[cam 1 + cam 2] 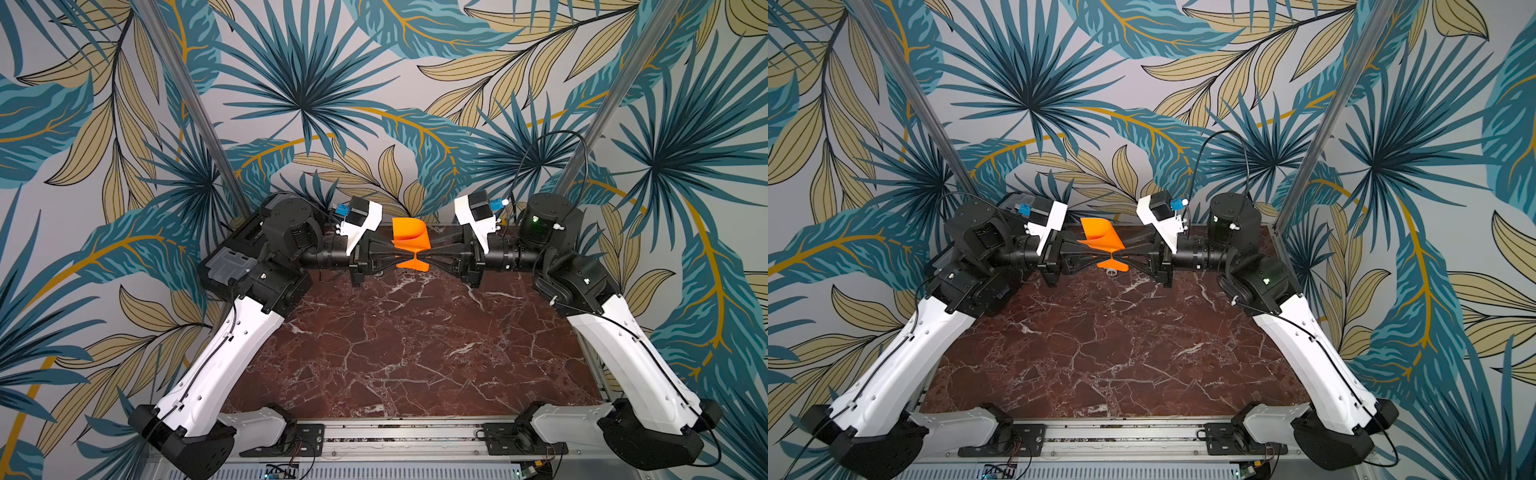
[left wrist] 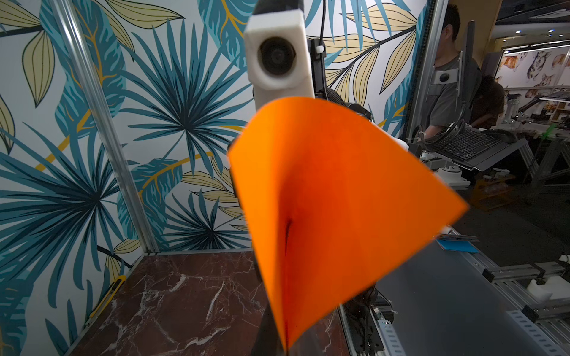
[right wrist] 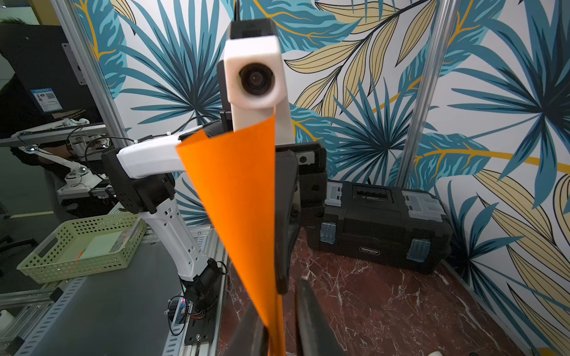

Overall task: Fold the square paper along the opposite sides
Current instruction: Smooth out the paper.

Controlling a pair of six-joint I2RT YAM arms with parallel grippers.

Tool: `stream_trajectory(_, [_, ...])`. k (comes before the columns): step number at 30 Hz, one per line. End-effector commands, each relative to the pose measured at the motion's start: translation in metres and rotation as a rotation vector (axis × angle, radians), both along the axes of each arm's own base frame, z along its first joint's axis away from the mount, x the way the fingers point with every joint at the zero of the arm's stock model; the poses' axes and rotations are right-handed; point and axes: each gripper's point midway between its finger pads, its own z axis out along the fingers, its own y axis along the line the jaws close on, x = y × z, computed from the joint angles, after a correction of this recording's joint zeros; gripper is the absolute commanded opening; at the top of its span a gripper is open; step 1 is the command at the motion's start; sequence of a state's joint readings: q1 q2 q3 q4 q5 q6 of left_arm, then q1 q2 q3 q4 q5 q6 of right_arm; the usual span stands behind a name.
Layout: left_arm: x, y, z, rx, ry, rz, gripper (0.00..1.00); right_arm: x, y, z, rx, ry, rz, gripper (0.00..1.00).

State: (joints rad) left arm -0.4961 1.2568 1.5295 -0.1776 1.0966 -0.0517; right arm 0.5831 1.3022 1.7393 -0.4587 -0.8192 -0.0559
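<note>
The square paper (image 1: 409, 236), bright orange, hangs in the air over the far middle of the tabletop (image 1: 415, 345), nipped to a narrow waist, curling above and fanning out below. The left gripper (image 1: 403, 254) is pressed together on that waist. The right gripper (image 1: 421, 254) meets it tip to tip, jaws slightly apart around the sheet, with both forearms level.

Red-brown marble surface (image 1: 395, 353), veined white. At its far left corner, standing against the wall (image 3: 493, 92): black toolbox (image 3: 379, 228). Along the far edge, at the wall's foot: yellow cutter (image 2: 108, 296).
</note>
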Motion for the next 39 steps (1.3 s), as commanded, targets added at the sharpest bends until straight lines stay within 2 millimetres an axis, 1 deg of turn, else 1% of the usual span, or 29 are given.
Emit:
stream_trajectory(1, [-0.006,0.004,0.014,-0.014,-0.040,0.000,0.00,0.000,0.001,0.005,0.007,0.001,0.003,0.18])
stream_trajectory(2, [-0.006,0.004,0.014,-0.014,-0.041,-0.002,0.00,0.001,0.001,0.005,0.007,0.002,0.005,0.15])
stream_trajectory(4, [-0.004,0.003,0.012,-0.010,-0.038,0.002,0.00,0.000,0.001,0.006,0.008,-0.002,0.006,0.00])
stream_trajectory(8, [-0.002,0.002,0.010,-0.007,-0.031,0.002,0.00,0.000,0.000,0.007,0.009,-0.006,-0.003,0.00])
stream_trajectory(9, [-0.002,0.002,0.010,-0.007,-0.031,0.001,0.00,0.000,-0.001,0.008,0.011,-0.007,-0.004,0.05])
stream_trajectory(10, [-0.001,0.002,0.010,-0.007,-0.030,0.003,0.00,0.000,-0.001,0.009,0.013,-0.008,-0.004,0.17])
stream_trajectory(11, [-0.001,0.002,0.010,-0.006,-0.028,0.002,0.00,0.000,-0.001,0.010,0.014,-0.009,-0.004,0.25])
stream_trajectory(12, [-0.001,0.002,0.010,-0.006,-0.030,0.003,0.00,0.000,-0.001,0.012,0.016,-0.013,-0.005,0.29])
stream_trajectory(14, [-0.001,0.002,0.010,-0.006,-0.028,0.001,0.00,0.000,-0.001,0.015,0.021,-0.020,-0.008,0.29])
stream_trajectory(15, [-0.001,0.002,0.009,-0.005,-0.027,0.001,0.00,-0.001,-0.001,0.016,0.023,-0.021,-0.004,0.23])
stream_trajectory(16, [-0.001,0.001,0.009,-0.005,-0.026,0.001,0.00,0.000,-0.001,0.018,0.025,-0.023,-0.005,0.08])
stream_trajectory(17, [-0.001,0.002,0.009,-0.005,-0.026,0.002,0.00,0.001,-0.001,0.018,0.025,-0.021,-0.008,0.00])
stream_trajectory(21, [-0.001,0.001,0.008,-0.003,-0.026,0.001,0.00,0.002,-0.001,0.017,0.023,-0.019,-0.014,0.00])
stream_trajectory(22, [-0.001,0.001,0.009,-0.004,-0.026,0.002,0.00,0.003,-0.001,0.017,0.023,-0.019,-0.017,0.04])
stream_trajectory(23, [-0.001,0.002,0.009,-0.004,-0.028,0.002,0.00,0.003,-0.001,0.018,0.024,-0.021,-0.018,0.13])
stream_trajectory(24, [-0.001,0.001,0.008,-0.003,-0.026,0.002,0.00,0.004,-0.001,0.019,0.025,-0.022,-0.022,0.23])
stream_trajectory(25, [0.000,0.001,0.008,-0.002,-0.024,0.002,0.00,0.004,-0.001,0.019,0.026,-0.024,-0.023,0.28])
stream_trajectory(26, [0.000,0.001,0.008,-0.003,-0.024,0.001,0.00,0.004,-0.001,0.021,0.028,-0.028,-0.024,0.29])
stream_trajectory(27, [0.000,0.001,0.008,-0.002,-0.025,0.002,0.00,0.004,-0.001,0.023,0.031,-0.032,-0.023,0.26])
stream_trajectory(29, [0.000,0.001,0.008,-0.002,-0.023,0.002,0.00,0.005,-0.001,0.027,0.036,-0.035,-0.027,0.03])
stream_trajectory(30, [0.000,0.001,0.008,-0.002,-0.024,0.001,0.00,0.005,-0.001,0.029,0.040,-0.038,-0.028,0.00])
stream_trajectory(32, [0.000,0.001,0.007,-0.001,-0.022,0.002,0.00,0.005,0.000,0.031,0.042,-0.042,-0.024,0.00])
stream_trajectory(33, [0.001,0.001,0.007,0.000,-0.021,0.002,0.00,0.005,0.000,0.033,0.044,-0.044,-0.023,0.03])
stream_trajectory(35, [0.001,0.001,0.006,0.000,-0.021,0.003,0.00,0.006,0.001,0.034,0.044,-0.044,-0.023,0.21])
stream_trajectory(36, [0.001,0.001,0.007,0.000,-0.021,0.001,0.00,0.006,0.001,0.035,0.046,-0.044,-0.021,0.24])
stream_trajectory(37, [0.001,0.001,0.007,0.000,-0.022,0.003,0.00,0.006,0.001,0.036,0.048,-0.047,-0.019,0.24])
stream_trajectory(38, [0.001,0.001,0.007,0.000,-0.020,0.003,0.00,0.007,0.001,0.037,0.049,-0.048,-0.023,0.14])
stream_trajectory(39, [0.001,0.001,0.007,0.001,-0.021,0.002,0.00,0.007,0.001,0.038,0.050,-0.048,-0.022,0.02])
